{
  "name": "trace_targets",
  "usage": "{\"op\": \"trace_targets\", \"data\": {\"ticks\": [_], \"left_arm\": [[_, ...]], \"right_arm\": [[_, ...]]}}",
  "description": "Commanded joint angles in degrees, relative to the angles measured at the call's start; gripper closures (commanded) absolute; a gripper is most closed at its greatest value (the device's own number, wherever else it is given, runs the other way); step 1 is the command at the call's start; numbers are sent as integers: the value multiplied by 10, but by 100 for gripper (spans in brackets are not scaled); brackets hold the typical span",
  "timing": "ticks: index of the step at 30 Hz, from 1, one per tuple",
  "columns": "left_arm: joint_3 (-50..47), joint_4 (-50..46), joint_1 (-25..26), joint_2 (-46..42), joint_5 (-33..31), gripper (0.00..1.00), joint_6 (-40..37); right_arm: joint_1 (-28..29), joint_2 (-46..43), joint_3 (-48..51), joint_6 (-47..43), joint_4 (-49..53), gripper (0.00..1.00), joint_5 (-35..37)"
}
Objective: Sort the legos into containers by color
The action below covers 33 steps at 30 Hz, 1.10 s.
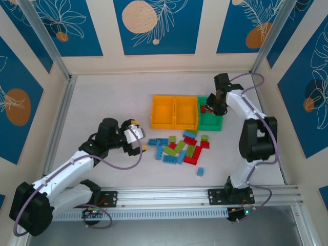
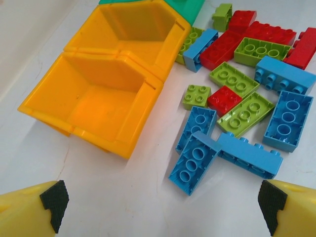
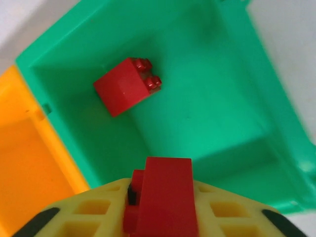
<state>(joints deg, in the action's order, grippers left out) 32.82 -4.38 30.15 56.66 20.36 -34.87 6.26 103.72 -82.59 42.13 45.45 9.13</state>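
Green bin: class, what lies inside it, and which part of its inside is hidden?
One red brick lies tipped on the floor of the green bin. The near part of that floor is covered by a second red brick held in the right gripper.

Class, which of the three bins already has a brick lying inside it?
The green bin, at the row's right end: one red brick lies in it, while both orange-yellow bins hold none.
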Motion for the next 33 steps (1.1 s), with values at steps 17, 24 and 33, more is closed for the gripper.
{"op": "trace_targets", "data": {"ticks": [17, 24, 33], "left_arm": [[224, -259, 93, 149, -151, 4, 609], [326, -375, 154, 292, -212, 3, 659], [352, -336, 149, 401, -261, 0, 641]], "right_arm": [[4, -220, -10, -5, 134, 48, -123], [2, -239, 12, 1, 138, 43, -122], [3, -218, -4, -11, 153, 40, -137]]}}
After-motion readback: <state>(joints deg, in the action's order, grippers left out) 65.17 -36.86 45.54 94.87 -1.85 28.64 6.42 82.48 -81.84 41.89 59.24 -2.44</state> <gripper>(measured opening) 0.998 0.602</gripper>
